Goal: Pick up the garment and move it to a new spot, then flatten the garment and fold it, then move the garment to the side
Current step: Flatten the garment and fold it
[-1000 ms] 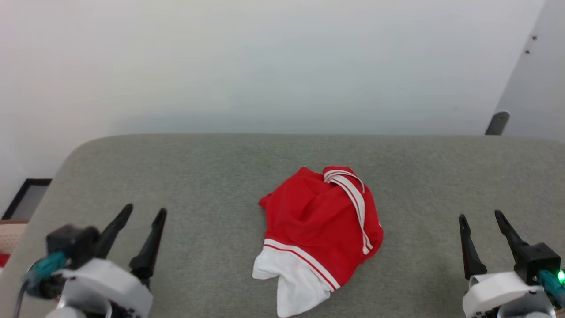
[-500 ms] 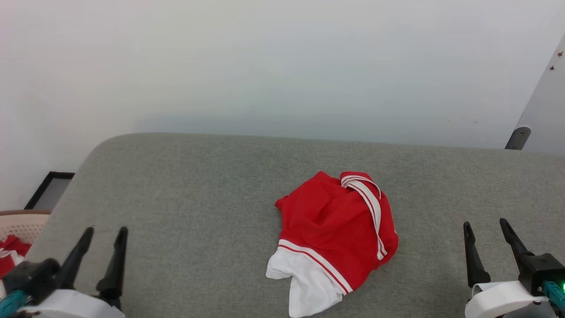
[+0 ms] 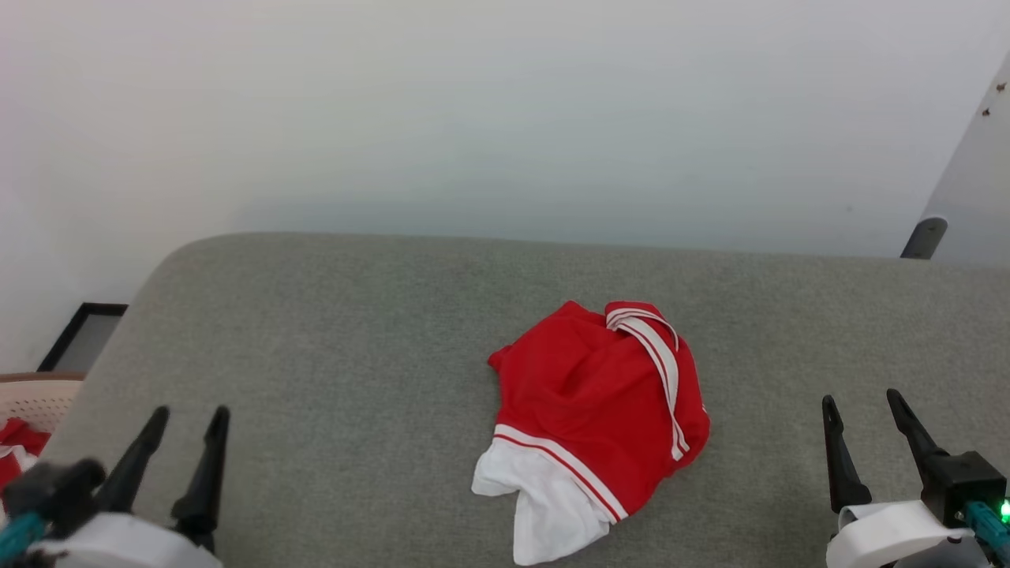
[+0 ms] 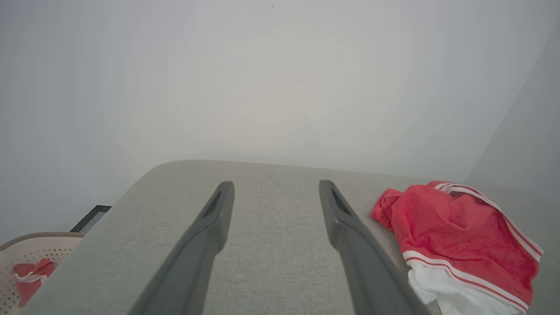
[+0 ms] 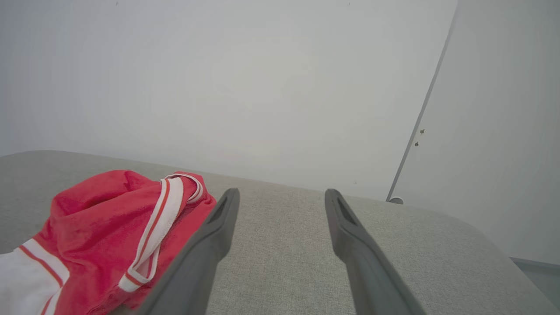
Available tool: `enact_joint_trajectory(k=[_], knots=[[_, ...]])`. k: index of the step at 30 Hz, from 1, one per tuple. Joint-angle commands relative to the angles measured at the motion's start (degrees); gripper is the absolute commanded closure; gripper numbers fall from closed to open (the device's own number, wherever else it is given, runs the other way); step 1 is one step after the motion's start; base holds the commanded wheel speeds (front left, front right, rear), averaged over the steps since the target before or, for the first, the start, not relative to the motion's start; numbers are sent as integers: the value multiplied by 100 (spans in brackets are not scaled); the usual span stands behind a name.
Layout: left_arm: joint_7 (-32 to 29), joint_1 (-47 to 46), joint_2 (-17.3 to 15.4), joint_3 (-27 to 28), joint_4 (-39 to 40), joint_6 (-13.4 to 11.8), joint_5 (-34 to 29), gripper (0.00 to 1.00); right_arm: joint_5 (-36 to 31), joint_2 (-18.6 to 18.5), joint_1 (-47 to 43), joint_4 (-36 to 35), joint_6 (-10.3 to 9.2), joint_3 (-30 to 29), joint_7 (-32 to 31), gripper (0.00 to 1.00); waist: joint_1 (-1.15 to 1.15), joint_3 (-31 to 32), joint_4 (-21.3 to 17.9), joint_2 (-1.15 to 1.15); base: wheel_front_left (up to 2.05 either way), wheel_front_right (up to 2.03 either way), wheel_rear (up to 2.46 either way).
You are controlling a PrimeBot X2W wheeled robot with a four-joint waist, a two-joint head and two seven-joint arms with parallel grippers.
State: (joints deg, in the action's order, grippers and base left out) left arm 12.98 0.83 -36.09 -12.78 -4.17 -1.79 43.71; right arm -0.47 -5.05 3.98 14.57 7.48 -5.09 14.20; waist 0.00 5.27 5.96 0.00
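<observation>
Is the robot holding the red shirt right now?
No, the garment lies crumpled on the grey padded surface, apart from the open left gripper and the open right gripper.

The head camera has swung slightly left, so the whole picture sits further right than a second ago. This has brought a pale basket holding a red-and-white cloth in at the left edge. The left pincer has drawn back lower and further left, its fingers now less tilted.

Head high, wrists low, flanking garment
</observation>
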Motion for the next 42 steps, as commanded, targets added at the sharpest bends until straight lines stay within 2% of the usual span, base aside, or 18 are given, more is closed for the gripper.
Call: enact_joint_trajectory(k=[1,6,11,15,22,31,38,42], knots=[[-154,-139,-42,-56,62,37,58,0,26,-16,68,-19,2,19,24,0,0,-66,-54,0,0,0,0],[-796,-472,-91,-202,215,89,257,0,46,-55,212,-68,2,43,4,0,0,-219,-170,0,0,0,0],[-1947,-1005,-164,-485,422,179,649,0,12,-96,418,-153,2,47,-22,0,0,-480,-354,0,0,0,0],[-3216,-1562,-222,-773,414,19,1024,0,39,-92,678,-239,2,-64,15,0,0,-881,-583,0,0,0,0],[-4557,-2194,-108,-1257,43,-218,1240,0,55,-57,958,-195,2,-61,65,0,0,-1311,-898,0,0,0,0],[-5436,-2609,51,-1700,-374,-351,1239,0,87,6,1153,-96,2,-40,100,0,0,-1654,-1226,0,0,0,0],[-5706,-2738,213,-1876,-667,-403,1287,0,43,60,1208,-199,2,-56,105,0,0,-1780,-1315,0,0,0,0],[-5749,-2771,295,-1991,-871,-347,1218,0,33,68,1204,-223,2,-80,106,0,0,-1835,-1313,0,0,0,0]])
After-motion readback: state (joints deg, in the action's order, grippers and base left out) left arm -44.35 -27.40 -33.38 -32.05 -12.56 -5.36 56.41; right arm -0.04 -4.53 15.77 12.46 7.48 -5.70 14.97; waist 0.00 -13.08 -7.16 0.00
